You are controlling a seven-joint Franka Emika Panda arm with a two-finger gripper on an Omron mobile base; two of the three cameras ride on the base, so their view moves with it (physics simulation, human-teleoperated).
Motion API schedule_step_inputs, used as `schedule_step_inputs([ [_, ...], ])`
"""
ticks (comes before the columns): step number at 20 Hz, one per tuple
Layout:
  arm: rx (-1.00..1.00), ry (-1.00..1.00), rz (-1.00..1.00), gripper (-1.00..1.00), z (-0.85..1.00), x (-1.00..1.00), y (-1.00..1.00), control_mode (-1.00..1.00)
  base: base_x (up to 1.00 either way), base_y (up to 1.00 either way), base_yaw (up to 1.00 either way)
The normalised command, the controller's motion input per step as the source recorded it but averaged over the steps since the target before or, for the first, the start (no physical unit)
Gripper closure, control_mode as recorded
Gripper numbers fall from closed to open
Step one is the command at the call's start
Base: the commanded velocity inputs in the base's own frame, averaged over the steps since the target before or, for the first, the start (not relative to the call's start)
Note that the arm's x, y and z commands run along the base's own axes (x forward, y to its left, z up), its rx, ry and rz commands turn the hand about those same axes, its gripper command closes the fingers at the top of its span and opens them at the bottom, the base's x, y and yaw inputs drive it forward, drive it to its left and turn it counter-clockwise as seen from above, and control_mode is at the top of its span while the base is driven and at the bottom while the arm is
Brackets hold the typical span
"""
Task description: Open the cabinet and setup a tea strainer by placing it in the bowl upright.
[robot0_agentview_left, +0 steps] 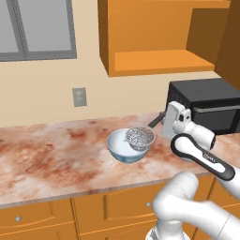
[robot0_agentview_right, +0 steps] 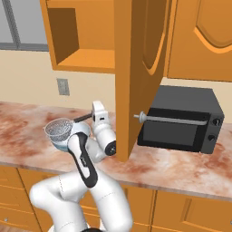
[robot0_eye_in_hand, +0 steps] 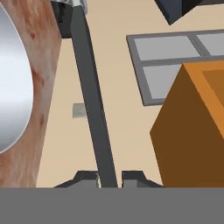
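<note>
Hand view: tool (robot0_eye_in_hand: 108, 177) clamping strainer handle (robot0_eye_in_hand: 89, 87).

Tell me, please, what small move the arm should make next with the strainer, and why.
Probably lower the strainer into the bowl, still gripped. The strainer is still held mesh-down above the bowl on the counter, looking roughly upright and not resting on the rim, and the cabinet door stands open. The fingers are shut on its black handle, so lowering it into the bowl remains before release.
</note>
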Motion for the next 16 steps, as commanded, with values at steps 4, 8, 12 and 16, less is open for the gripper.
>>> schedule_step_inputs([
  [4,0.0,0.0,0.0,1.0,-0.43,0.06,0.16,-1.0,0.0,0.0,0.0],
  [8,0.0,0.0,0.0,1.0,-0.38,0.03,0.11,-1.0,0.0,0.0,0.0],
  [12,0.0,0.0,0.0,1.0,-0.24,0.08,0.17,-1.0,0.0,0.0,0.0],
  [16,0.0,0.0,0.0,1.0,-0.15,0.12,0.29,-1.0,0.0,0.0,0.0],
])
